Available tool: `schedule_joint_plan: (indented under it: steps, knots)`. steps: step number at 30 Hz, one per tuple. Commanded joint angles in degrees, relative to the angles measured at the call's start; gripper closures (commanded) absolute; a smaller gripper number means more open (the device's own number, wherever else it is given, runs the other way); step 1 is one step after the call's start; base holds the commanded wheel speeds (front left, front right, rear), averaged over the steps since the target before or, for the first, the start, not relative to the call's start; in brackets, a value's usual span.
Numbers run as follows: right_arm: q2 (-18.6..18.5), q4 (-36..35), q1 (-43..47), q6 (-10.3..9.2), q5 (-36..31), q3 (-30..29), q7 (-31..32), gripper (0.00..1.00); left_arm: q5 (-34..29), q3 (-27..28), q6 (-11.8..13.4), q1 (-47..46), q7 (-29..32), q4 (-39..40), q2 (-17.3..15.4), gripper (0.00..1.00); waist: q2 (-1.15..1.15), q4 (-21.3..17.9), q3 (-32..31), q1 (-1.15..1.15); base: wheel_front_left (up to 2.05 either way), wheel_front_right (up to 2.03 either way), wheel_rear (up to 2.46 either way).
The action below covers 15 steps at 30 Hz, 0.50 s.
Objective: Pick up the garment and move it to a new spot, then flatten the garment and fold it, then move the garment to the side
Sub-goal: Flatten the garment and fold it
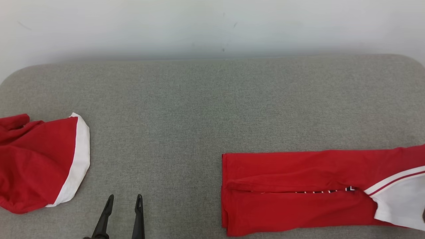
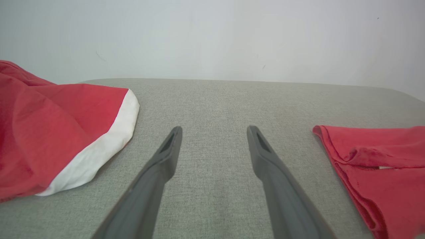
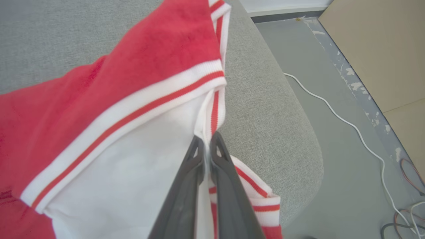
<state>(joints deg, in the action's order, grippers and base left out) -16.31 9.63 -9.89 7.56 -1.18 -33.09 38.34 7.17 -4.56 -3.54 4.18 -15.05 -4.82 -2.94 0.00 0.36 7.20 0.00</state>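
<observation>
The soft, folded red-and-white knit garment (image 1: 298, 192) lies at four o'clock on the grey fabric worktop (image 1: 199, 109). The right claw (image 3: 207, 143) is clenched on its striped ribbed trim (image 3: 214, 113). Light and limp, the cloth will probably sag and unfold. The left claw (image 1: 124, 199) stands released.

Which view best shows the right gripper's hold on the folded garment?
Right wrist view: right gripper shut on the folded garment's striped trim. Head view shows its red length; left wrist view, its red end.

The left gripper (image 1: 125, 198) is held with fingers spread wide, while the right gripper (image 3: 206, 141) is pinched closed on the garment (image 3: 149, 66).
</observation>
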Motion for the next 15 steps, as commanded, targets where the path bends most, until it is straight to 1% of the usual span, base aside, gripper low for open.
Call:
schedule_joint_plan:
  steps: [1,2,3,8,11,15]
  knots:
    - [0.5,-1.3,1.2,-0.16,0.4,1.0,0.4,1.00,0.5,0.0,0.0,0.6,-0.2,-0.2,0.1,0.00,0.00,-0.2,-0.3,0.00,0.00,0.00,0.00]
    - [1.0,-2.8,2.2,-0.16,0.9,2.5,1.2,1.00,0.6,-0.1,0.0,0.6,-0.2,-0.2,0.1,0.00,0.00,-0.2,-0.5,0.00,0.00,0.00,0.00]
    - [2.3,-6.2,3.9,-0.15,3.0,6.2,2.9,1.00,0.7,-0.1,0.1,0.6,-0.2,-0.3,0.1,0.00,0.00,-0.4,-0.7,0.00,0.00,0.00,0.00]
    - [3.8,-15.0,6.8,-0.15,5.9,17.4,5.7,1.00,1.0,-0.2,0.1,0.7,-0.2,-0.6,0.1,0.00,0.00,-0.6,-1.1,0.00,0.00,0.00,0.00]
    - [3.9,-17.5,6.5,-0.15,7.0,24.1,6.7,1.00,1.1,-0.5,0.0,0.2,-0.2,-0.8,0.1,0.00,0.00,-0.3,-1.1,0.00,0.00,0.00,0.00]
    - [4.1,-17.6,5.0,-0.15,8.5,32.4,7.4,1.00,1.4,-1.0,0.0,-0.7,-0.2,-1.0,0.1,0.00,0.00,0.7,-1.0,0.00,0.00,0.00,0.00]
